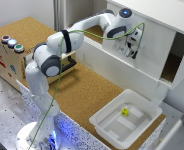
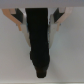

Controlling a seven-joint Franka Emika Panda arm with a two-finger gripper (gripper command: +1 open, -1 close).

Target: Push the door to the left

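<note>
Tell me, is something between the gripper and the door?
Nothing visible. In the exterior view the gripper is right at the white door, with no object between them. Contact cannot be confirmed. The wrist view shows a dark shape, likely the door's handle, between the fingers.

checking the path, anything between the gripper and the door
Nothing shows between them: in the exterior view the gripper sits right against the white door. Contact can't be confirmed.

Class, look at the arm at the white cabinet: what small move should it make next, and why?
Probably a short sideways push toward the exterior view's left. The hand sits against the face of the door, and the cabinet is open on the exterior view's right. Firm contact cannot be confirmed, so press in lightly first.
</note>
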